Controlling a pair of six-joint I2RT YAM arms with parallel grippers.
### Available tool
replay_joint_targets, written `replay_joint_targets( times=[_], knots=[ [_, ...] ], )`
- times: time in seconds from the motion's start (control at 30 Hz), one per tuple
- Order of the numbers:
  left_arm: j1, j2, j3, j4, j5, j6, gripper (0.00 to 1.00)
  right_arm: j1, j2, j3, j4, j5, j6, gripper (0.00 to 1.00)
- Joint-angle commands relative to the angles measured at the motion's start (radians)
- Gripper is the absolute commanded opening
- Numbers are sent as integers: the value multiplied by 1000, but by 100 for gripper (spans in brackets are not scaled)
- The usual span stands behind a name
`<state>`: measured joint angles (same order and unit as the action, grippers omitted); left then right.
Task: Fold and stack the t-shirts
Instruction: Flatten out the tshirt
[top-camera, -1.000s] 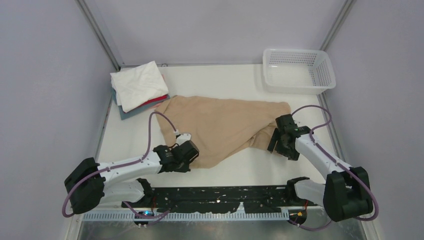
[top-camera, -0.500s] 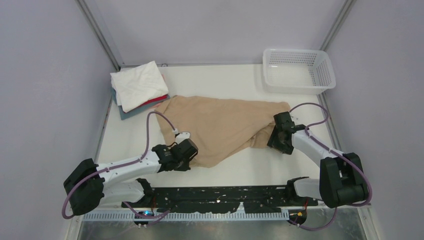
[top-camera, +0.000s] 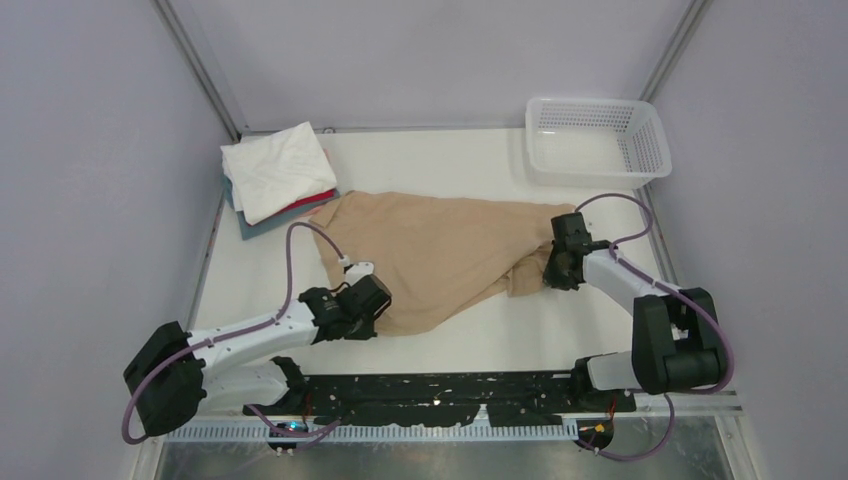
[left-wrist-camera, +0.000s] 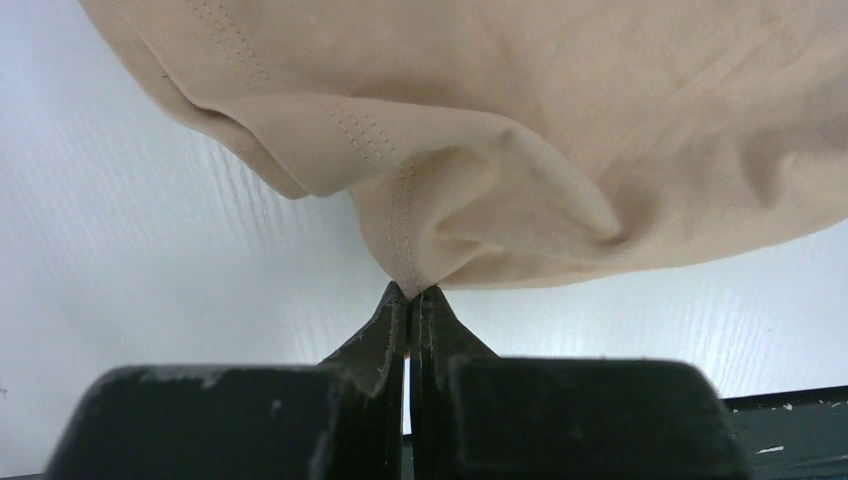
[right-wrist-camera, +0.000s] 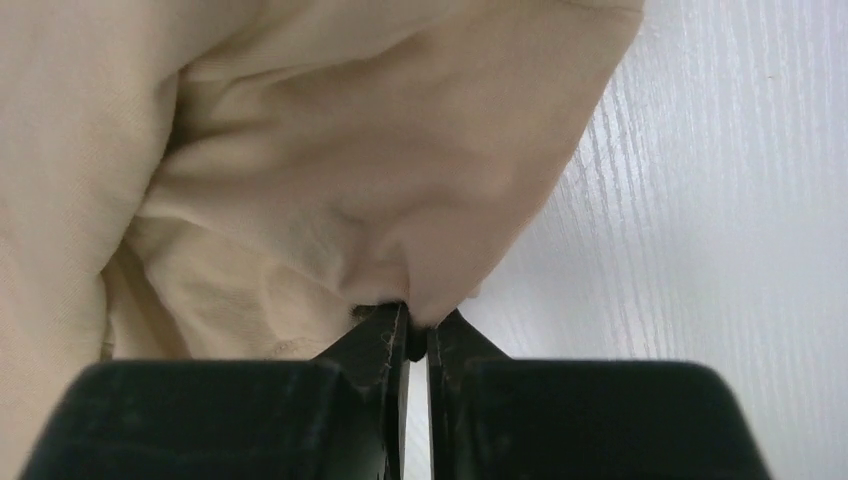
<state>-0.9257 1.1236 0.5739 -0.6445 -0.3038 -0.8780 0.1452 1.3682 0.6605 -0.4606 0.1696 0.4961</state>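
The tan t-shirt (top-camera: 440, 250) lies rumpled at the centre of the white worktop (top-camera: 560, 330); its long axis runs left to right across the frame, and one corner tapers toward the lower left; the left end effector (top-camera: 383, 305) is pressed together on a stitched hem at that corner (left-wrist-camera: 410, 296); the right end effector (top-camera: 549, 274), at the shirt's right end, pinches a bunched fold (right-wrist-camera: 409, 322). At upper left sits the stack of folded t-shirts (top-camera: 275, 172), white on top, red and grey-blue edges beneath, just beside the tan shirt's upper-left corner. The white mesh basket (top-camera: 640, 150) stands at upper right, apart from the shirts, its mesh floor in plain view.
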Motion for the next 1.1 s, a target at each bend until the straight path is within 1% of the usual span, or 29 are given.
replay_joint_targets(
  times=[0.0, 0.1, 0.27, 0.33, 0.43, 0.47, 0.5, 0.57, 0.6, 0.67, 0.73, 0.8, 0.9, 0.93, 0.97, 1.07],
  knots=[
    [12, -38, 41, -15, -43, 4, 0, -6, 20, -35, 6, -36, -34, 7],
    [29, -71, 52, -24, -78, 12, 0, -5, -82, -43, 27, -6, -57, 6],
    [85, -137, 86, -9, -121, 55, 0, 2, -257, -9, 40, -18, -116, 6],
    [116, -164, 105, 6, -144, 76, 0, 21, -342, -10, 86, 9, -135, 6],
    [161, -216, 145, 40, -180, 125, 0, 69, -477, -18, 222, 120, -175, 6],
    [175, -231, 163, 48, -198, 142, 0, 80, -497, -19, 262, 147, -184, 6],
    [191, -248, 181, 60, -217, 165, 0, 95, -527, -16, 338, 185, -203, 6],
    [213, -283, 231, 62, -292, 201, 0, 111, -545, 16, 429, 235, -238, 6],
    [217, -299, 260, 62, -329, 219, 0, 115, -552, 48, 457, 248, -266, 6],
    [221, -329, 324, 68, -377, 264, 0, 128, -565, 85, 580, 268, -314, 6],
    [223, -356, 379, 90, -414, 324, 0, 132, -575, 128, 644, 242, -340, 6],
    [223, -377, 439, 124, -431, 387, 0, 134, -580, 188, 674, 198, -368, 6],
    [223, -413, 557, 140, -424, 475, 0, 139, -592, 318, 670, 150, -414, 6],
    [223, -426, 596, 142, -419, 505, 0, 139, -600, 343, 652, 119, -430, 6],
    [223, -436, 637, 140, -417, 528, 0, 138, -605, 408, 634, 105, -439, 6],
    [222, -461, 763, 119, -367, 608, 0, 139, -620, 551, 510, 51, -475, 6]
  ],
)
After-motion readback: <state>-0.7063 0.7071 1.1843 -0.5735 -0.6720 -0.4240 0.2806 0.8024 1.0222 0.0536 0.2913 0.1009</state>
